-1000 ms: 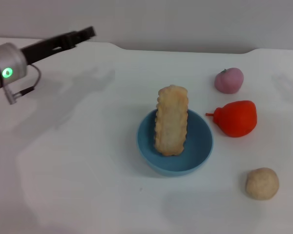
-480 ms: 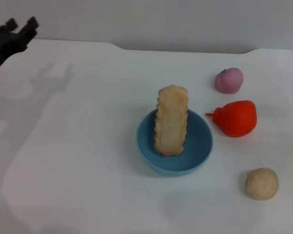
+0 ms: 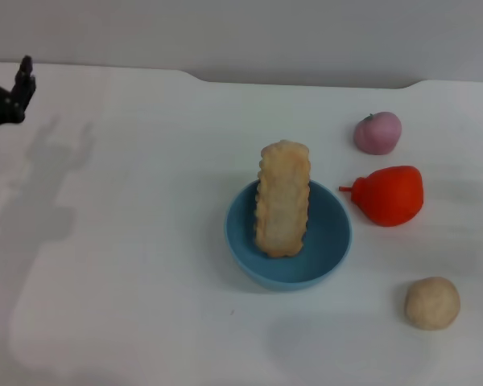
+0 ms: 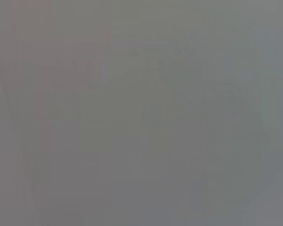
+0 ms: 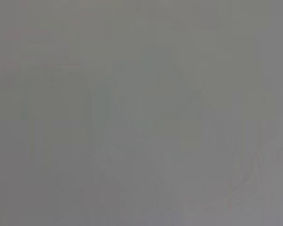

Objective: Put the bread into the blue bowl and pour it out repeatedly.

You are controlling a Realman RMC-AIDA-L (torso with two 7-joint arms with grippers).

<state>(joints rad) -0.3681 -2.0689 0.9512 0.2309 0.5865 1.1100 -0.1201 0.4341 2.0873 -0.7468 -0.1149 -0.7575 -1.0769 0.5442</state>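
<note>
Bread: I see the bread [image 3: 282,201] standing in the blue bowl [image 3: 289,236], its lower end down inside, its upper end leaning on and rising past the far rim.
Step in hand: by my judgement the loaf is in, so the pour comes next.
Left gripper: the left gripper [image 3: 6,95] sits far to the left of the blue bowl at the counter [image 3: 145,265] edge, holding nothing; I cannot tell how its fingers stand.
Right gripper: not in sight.
Wrist views: both show only flat grey, so I steer by the head view.
Neighbours: a red fruit [image 3: 389,195] lies just right of the blue bowl, a pink fruit [image 3: 377,133] beyond it, a beige ball [image 3: 431,302] nearer and right.
How I'd do it: grip the rim on the bowl's left side and tip toward the bare counter there, slowly, since I judge the tall loaf may topple early.
</note>
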